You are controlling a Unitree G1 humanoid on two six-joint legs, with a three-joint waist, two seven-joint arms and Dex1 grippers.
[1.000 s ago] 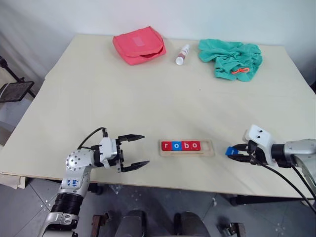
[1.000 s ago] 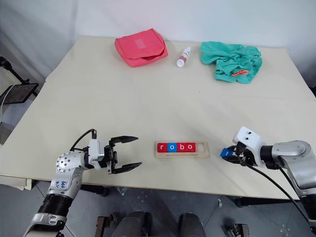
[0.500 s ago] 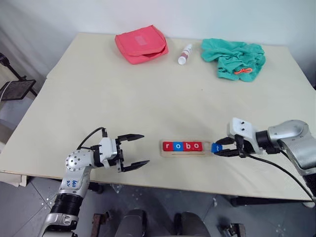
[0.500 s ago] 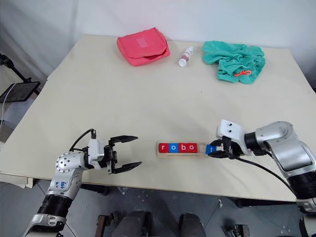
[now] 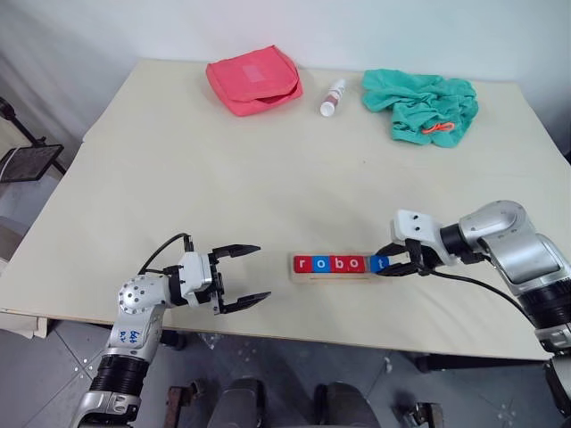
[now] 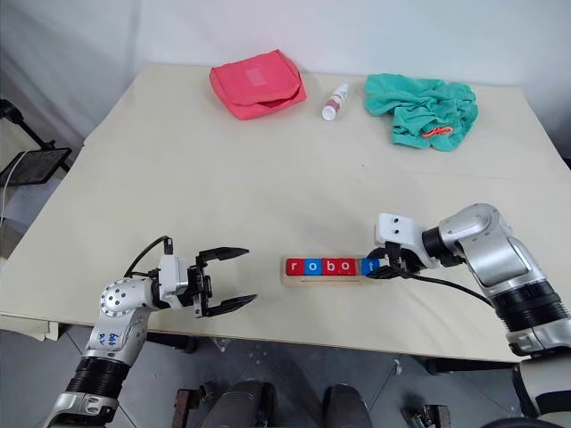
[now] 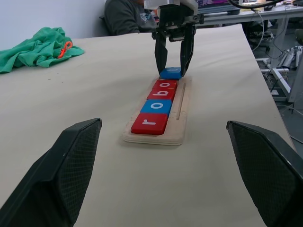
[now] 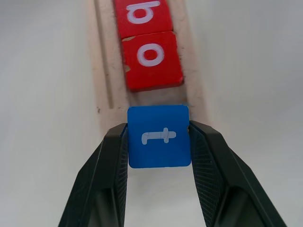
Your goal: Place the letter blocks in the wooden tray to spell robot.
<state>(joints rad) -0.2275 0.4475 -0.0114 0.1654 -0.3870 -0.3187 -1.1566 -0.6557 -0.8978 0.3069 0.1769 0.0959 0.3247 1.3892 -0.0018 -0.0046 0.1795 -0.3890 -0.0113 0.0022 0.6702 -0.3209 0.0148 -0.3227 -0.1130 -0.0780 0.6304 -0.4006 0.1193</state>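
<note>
On my left, the left gripper (image 5: 243,275) hovers over the near edge of the table (image 5: 223,169), pointing toward the tray with its two black fingers spread wide and nothing between them. Just to its right I see the wooden tray (image 5: 337,276) lying flat near the front edge. Four letter blocks sit in it side by side, touching: a red r (image 5: 301,264), a blue o (image 5: 318,264), a red b (image 5: 336,264) and a red o (image 5: 355,264). At the tray's right end, the right gripper (image 5: 385,263) pinches the blue t block (image 8: 159,136) by its two opposite sides, fingers snug against it. The t is over the tray's end, close beside the last red o; I cannot tell whether it rests on the wood. Along the far edge of the table, well apart from all this, I see a red pouch (image 5: 252,80), then a small white bottle (image 5: 331,97) lying on its side, then a crumpled green cloth (image 5: 419,103).
</note>
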